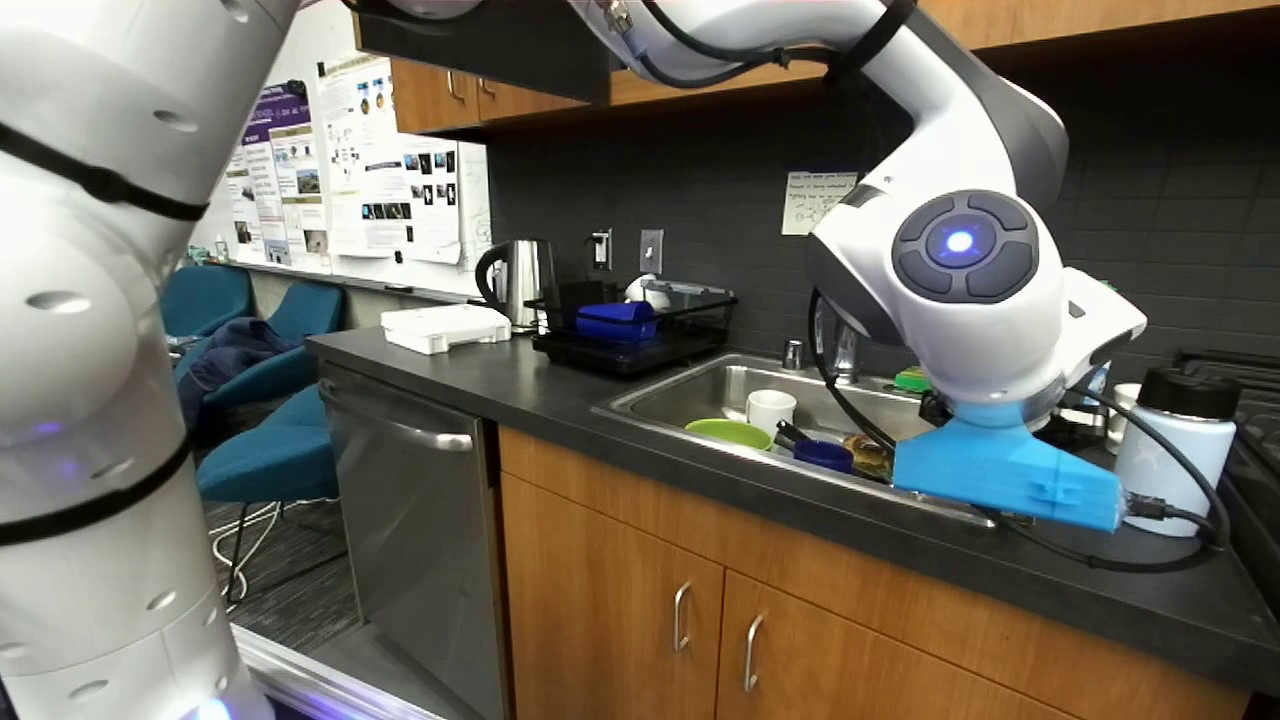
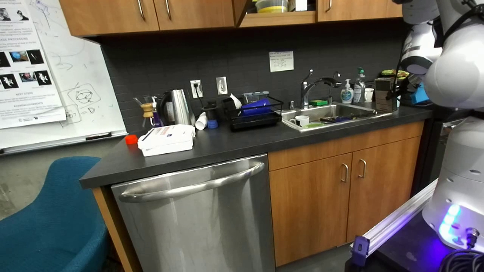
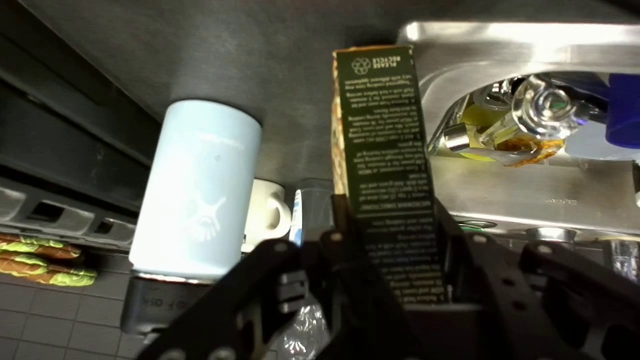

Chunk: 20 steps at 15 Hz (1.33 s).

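Observation:
My gripper (image 3: 390, 205) is shut on a dark green box (image 3: 387, 135) with white print, its fingers against the box's two broad faces. The box also shows upright at the right end of the sink in an exterior view (image 2: 383, 92); I cannot tell whether it rests on the counter. In an exterior view the fingers are hidden behind the blue wrist mount (image 1: 1010, 475). A light blue bottle (image 3: 200, 185) with a black lid stands beside the box, with a white mug (image 3: 265, 212) behind it. A clear bottle (image 3: 305, 327) is partly hidden by the gripper.
The steel sink (image 2: 329, 109) holds a white mug (image 1: 770, 410), a green bowl (image 1: 730, 432) and a blue cup (image 1: 823, 456). A faucet (image 2: 306, 90) rises behind it. A black dish rack (image 2: 253, 119), kettle (image 2: 179, 107) and white case (image 2: 168, 141) stand farther along the counter.

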Available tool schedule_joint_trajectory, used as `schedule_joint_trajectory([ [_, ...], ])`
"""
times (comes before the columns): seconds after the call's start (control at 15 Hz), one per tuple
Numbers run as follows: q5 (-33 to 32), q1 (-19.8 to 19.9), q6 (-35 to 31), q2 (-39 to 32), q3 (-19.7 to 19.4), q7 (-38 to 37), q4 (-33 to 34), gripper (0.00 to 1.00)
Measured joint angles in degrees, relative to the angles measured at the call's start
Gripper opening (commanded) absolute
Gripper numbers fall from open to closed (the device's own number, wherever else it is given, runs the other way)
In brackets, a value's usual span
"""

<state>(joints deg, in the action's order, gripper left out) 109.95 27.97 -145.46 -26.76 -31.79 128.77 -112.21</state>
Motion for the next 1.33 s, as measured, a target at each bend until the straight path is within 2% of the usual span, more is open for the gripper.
schedule_joint_trajectory([
  [0.67,-4.59,-2.27,0.52,9.25,2.8,-1.01,-3.25,0.13],
  [1.33,-18.04,-4.46,-3.99,25.88,6.42,-10.86,-10.27,0.13],
])
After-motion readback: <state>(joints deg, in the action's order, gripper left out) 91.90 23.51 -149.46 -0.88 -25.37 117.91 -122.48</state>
